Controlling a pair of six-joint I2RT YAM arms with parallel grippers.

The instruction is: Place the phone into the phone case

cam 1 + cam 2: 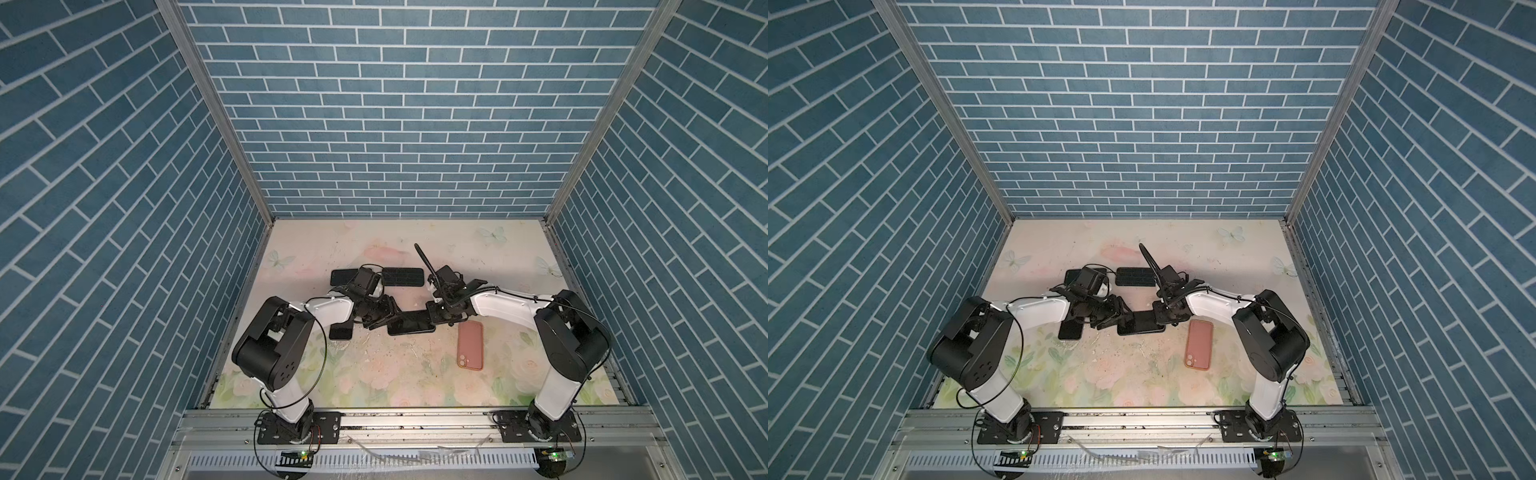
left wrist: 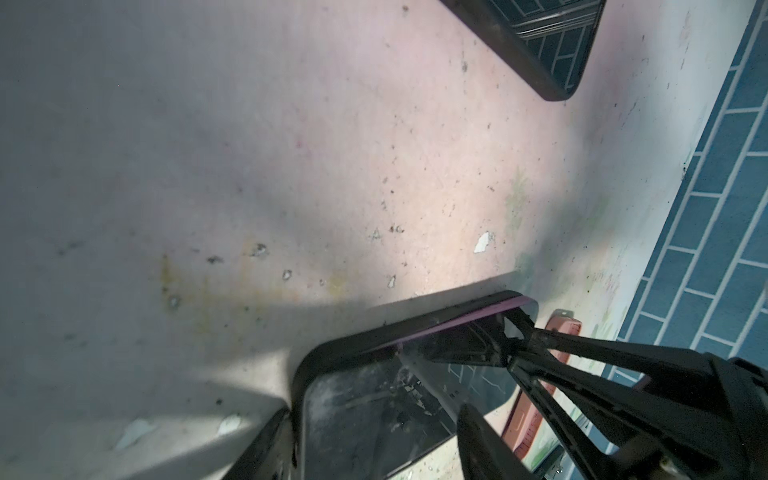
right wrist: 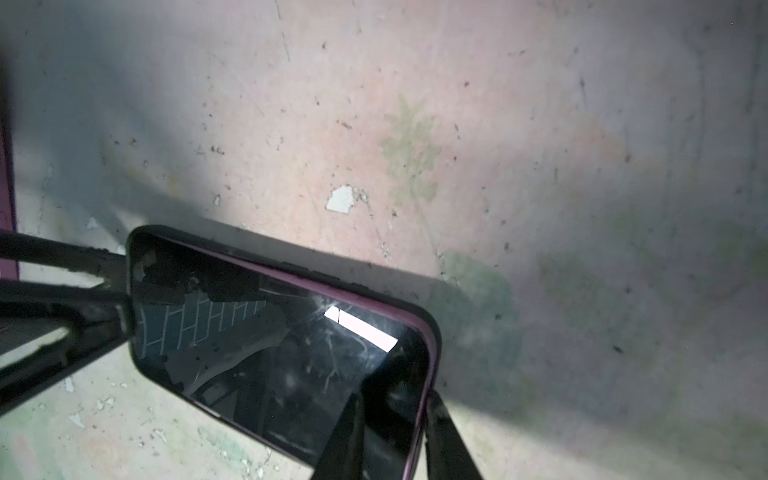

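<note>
At the middle of the table (image 1: 374, 386), the phone (image 1: 411, 327) lies lengthwise between the two arms with its screen up. It sits in a black phone case (image 3: 232, 243). The phone's purple side shows as a thin band above the case's rim along one long edge, and whether it is pressed fully home cannot be told. The left gripper (image 1: 394, 318) grasps the end nearer the table's left edge. In the left wrist view its fingers (image 2: 270, 440) stand either side of that end, across the width, one against the case's outer corner. The right gripper (image 1: 433, 320) is part open at the opposite end. In the right wrist view one finger lies on the glass and the other outside the purple-edged side. A pink case (image 1: 470, 345) lies back up toward the right edge and the front, near the right gripper but apart from the phone. A black handset (image 1: 402, 275) that mirrors the brick wall rests toward the back edge. Another dark handset (image 1: 340, 332) lies partly under the left forearm.
</note>
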